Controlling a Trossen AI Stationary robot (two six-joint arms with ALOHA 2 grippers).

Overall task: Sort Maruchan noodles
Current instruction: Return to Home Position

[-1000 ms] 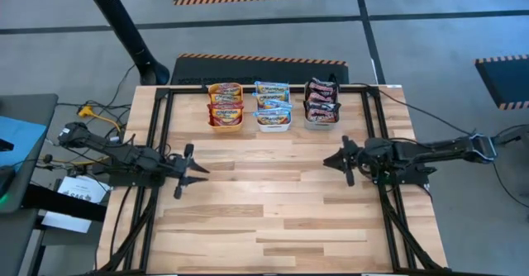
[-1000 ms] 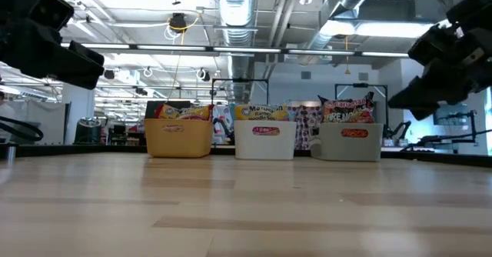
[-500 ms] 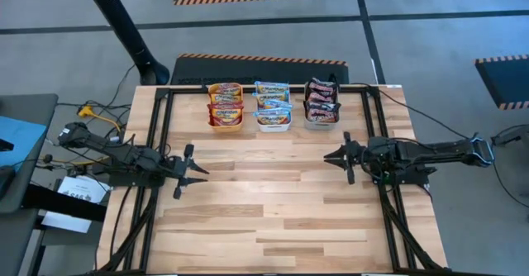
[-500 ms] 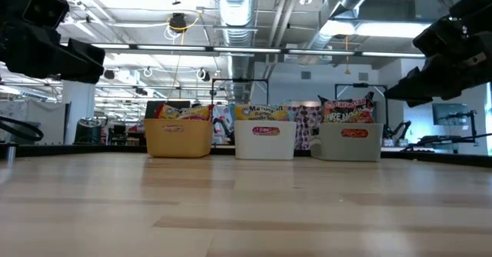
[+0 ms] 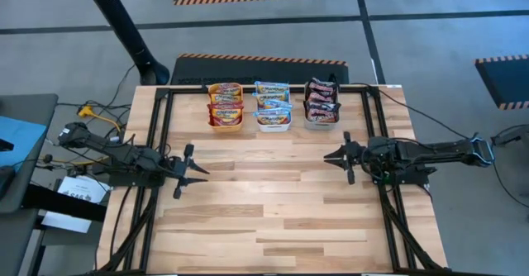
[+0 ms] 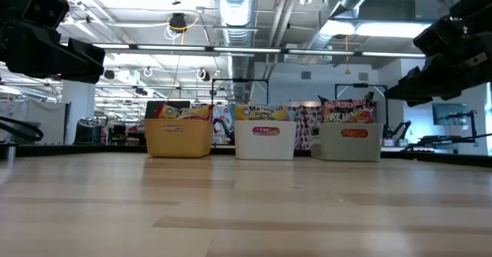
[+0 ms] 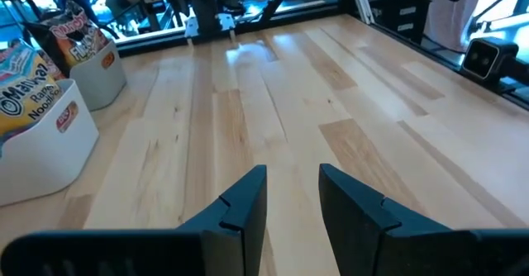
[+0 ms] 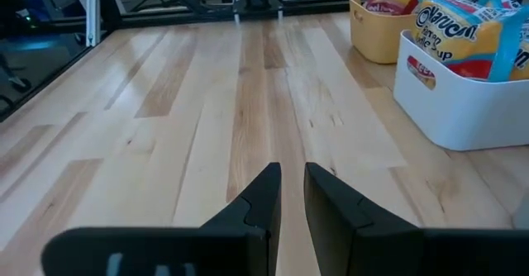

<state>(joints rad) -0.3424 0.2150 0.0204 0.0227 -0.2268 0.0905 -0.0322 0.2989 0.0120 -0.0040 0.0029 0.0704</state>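
The Maruchan noodles stand sorted in three bins in a row at the table's far edge. Orange-yellow packets fill the orange bin (image 5: 225, 109), light blue ones the white bin (image 5: 272, 111), dark red ones the grey bin (image 5: 321, 107). The packets stick up out of the bins' open tops (image 6: 265, 112). My left gripper (image 5: 201, 170) hovers over the table's left side and points toward its middle. Its fingers (image 7: 293, 181) are open a little with nothing between them. My right gripper (image 5: 329, 156) hovers over the right side facing it, also open a little (image 8: 293, 177) and empty.
A black frame (image 5: 165, 127) runs along the table's left, right and far edges. Bare wooden tabletop (image 5: 264, 193) lies between the two grippers and toward the near edge. Cables and a box sit off the table on the left (image 5: 78, 140).
My right gripper has turned slightly, staying in the same place over the table. The bins and packets have kept still.
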